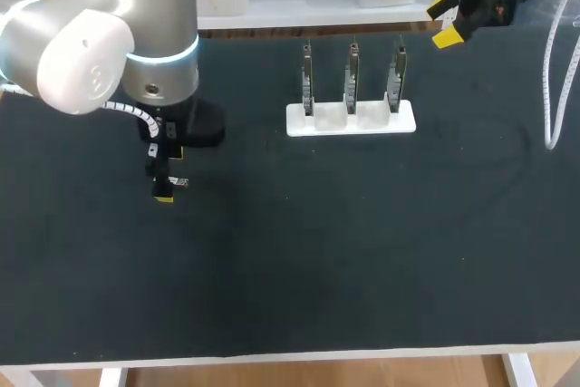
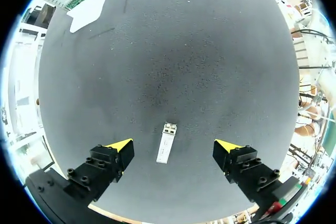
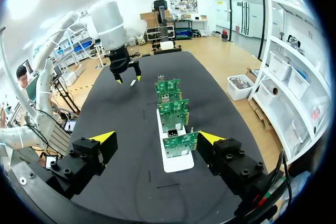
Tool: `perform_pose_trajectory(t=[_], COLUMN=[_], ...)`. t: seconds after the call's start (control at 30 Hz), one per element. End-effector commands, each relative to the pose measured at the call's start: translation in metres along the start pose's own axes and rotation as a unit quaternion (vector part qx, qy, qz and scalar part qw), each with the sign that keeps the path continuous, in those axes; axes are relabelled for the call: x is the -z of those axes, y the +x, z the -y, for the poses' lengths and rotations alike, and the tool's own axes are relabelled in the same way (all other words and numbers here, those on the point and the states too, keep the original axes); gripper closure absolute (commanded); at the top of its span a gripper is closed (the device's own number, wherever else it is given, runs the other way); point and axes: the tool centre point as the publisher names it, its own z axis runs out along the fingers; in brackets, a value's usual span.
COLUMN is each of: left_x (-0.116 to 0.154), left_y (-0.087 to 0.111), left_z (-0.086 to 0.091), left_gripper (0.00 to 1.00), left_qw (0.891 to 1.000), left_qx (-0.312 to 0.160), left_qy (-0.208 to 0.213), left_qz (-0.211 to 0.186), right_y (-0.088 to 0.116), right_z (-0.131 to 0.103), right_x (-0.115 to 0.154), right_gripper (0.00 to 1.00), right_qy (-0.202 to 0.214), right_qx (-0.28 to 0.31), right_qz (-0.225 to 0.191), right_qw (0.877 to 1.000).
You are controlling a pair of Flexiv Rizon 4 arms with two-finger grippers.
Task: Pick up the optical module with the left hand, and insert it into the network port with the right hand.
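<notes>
Left claw (image 2: 174, 146), wide apart, astride optical module (image 2: 166, 145)

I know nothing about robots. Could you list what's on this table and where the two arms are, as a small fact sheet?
Table: dark surface
Optical module: small silver piece lying flat, untouched
Left gripper: above the module, fingers open on either side of it
White holder: three green circuit boards standing upright in a row
Right gripper: at the far right corner, fingers open, holding nothing
</notes>
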Motion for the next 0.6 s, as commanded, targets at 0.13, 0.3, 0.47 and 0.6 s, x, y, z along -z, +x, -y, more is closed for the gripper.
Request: perform_pose_trajectory(t=[0.13, 0.3, 0.47, 0.6], left_x=[0.0, 0.002, -0.002, -0.008], left_y=[0.0, 0.002, 0.006, 0.007], left_z=[-0.002, -0.002, 0.0, 0.004], left_gripper=[0.0, 0.0, 0.0, 0.0], left_qw=[1.0, 1.0, 1.0, 1.0], left_qx=[-0.001, 0.005, 0.014, 0.008], left_qy=[0.002, 0.001, 0.013, 0.011], left_qz=[0.0, -0.001, 0.004, 0.002], right_y=[0.0, 0.0, 0.0, 0.0], right_z=[-0.003, -0.003, -0.003, -0.003], right_x=[0.0, 0.0, 0.0, 0.0], right_gripper=[0.0, 0.0, 0.0, 0.0], right_qy=[0.004, 0.004, 0.004, 0.004], right_qx=[-0.001, -0.001, -0.001, -0.001], right_qz=[0.0, 0.0, 0.0, 0.0], right_qw=[1.0, 1.0, 1.0, 1.0])
